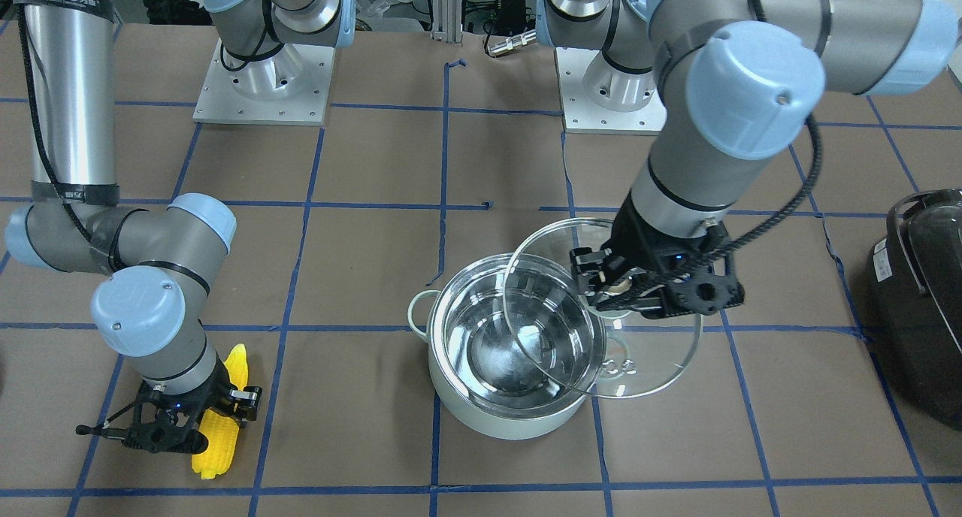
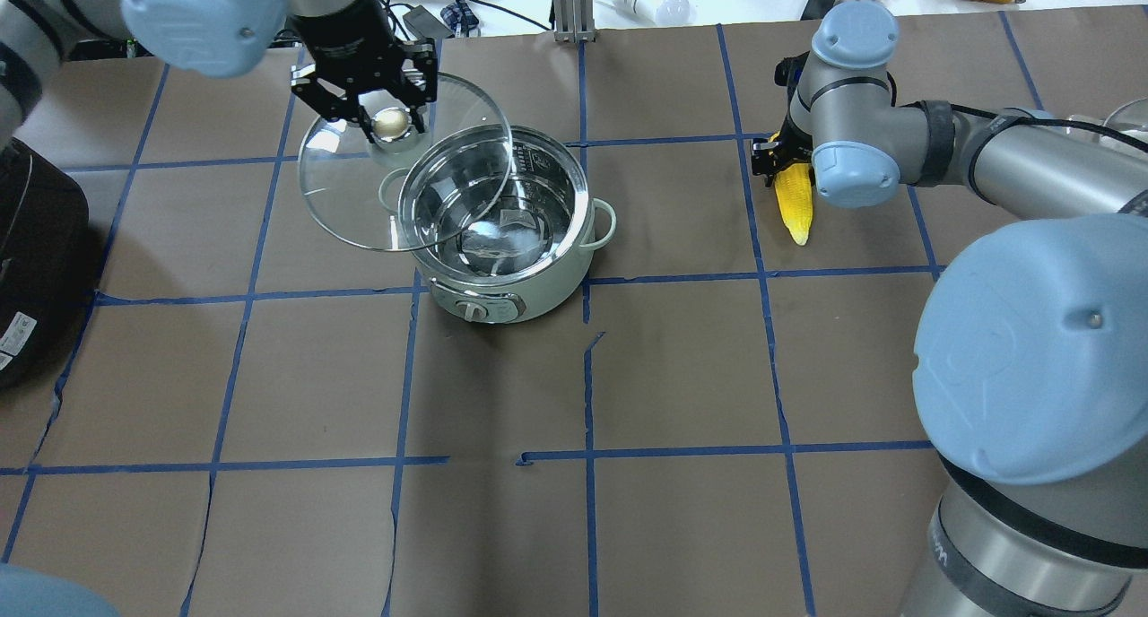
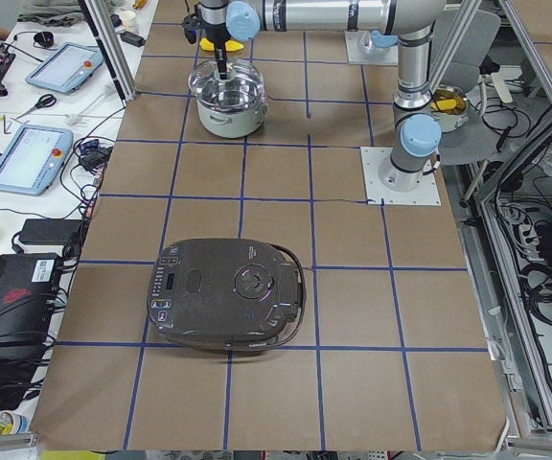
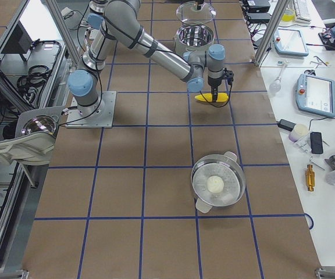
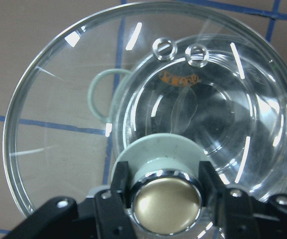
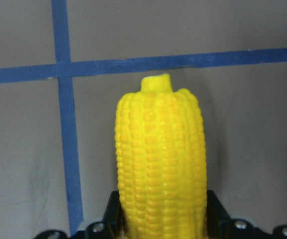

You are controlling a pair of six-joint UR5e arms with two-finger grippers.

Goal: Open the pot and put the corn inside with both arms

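Note:
The pale mint-green pot [image 1: 511, 419] stands open near the table's middle, its steel inside bare; it also shows in the overhead view [image 2: 502, 303]. My left gripper [image 1: 612, 284] is shut on the round knob [image 5: 167, 199] of the clear glass lid [image 1: 646, 367]. It holds the lid tilted, above the pot's rim and shifted toward my left side [image 2: 341, 204]. The yellow corn [image 1: 214, 434] lies low at the table on my right side [image 2: 794, 200]. My right gripper [image 1: 218, 408] is closing on the corn's thick end, fingers at both of its sides [image 6: 161, 159].
A large black appliance [image 1: 924, 306] sits at the table's left end [image 3: 228, 292]. A steel pot with a white-knobbed glass lid on it stands toward the right end. Blue tape lines grid the brown table. The arms' base plates [image 1: 263, 89] are at the robot's edge.

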